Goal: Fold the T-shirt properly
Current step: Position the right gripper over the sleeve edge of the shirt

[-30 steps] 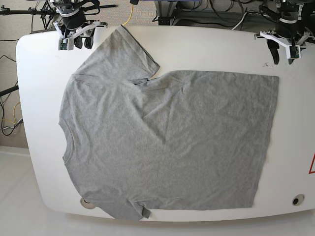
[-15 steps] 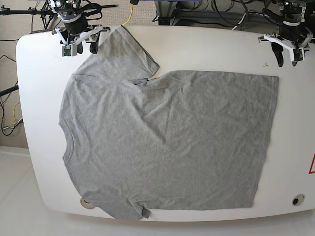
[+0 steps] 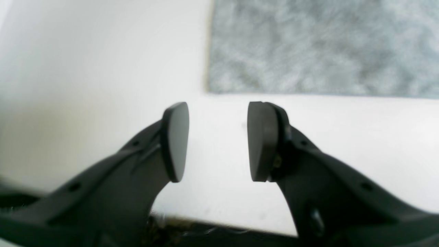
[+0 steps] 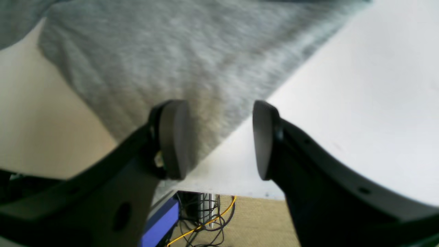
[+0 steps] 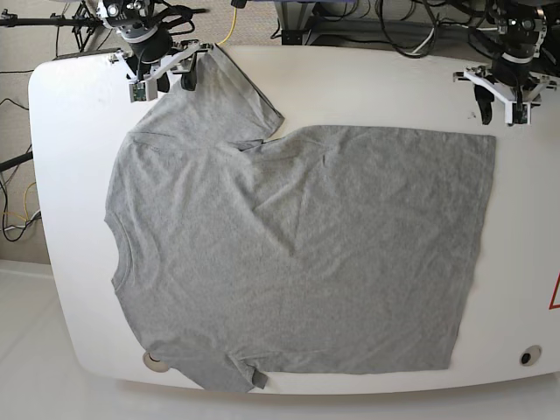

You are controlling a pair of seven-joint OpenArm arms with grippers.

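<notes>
L pincer (image 3: 217, 142) & R pincer (image 4: 223, 140) both agape (nothing gripped).

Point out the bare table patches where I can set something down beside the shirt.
Free: the table strip along the far edge, between the upper sleeve and the left gripper; the strip right of the hem; the left margin beside the collar. Crowded: the T-shirt fills the middle to the near edge, and the right gripper hangs over the sleeve.

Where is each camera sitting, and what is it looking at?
Base: high above, looking down at the heather-grey cotton T-shirt on the white table; both arms show.
Left wrist: on the left arm, facing the shirt's hem corner; open left pincer shows.
Right wrist: on the right arm, facing the sleeve; open right pincer shows.
Shared: all see the shirt and table.
</notes>
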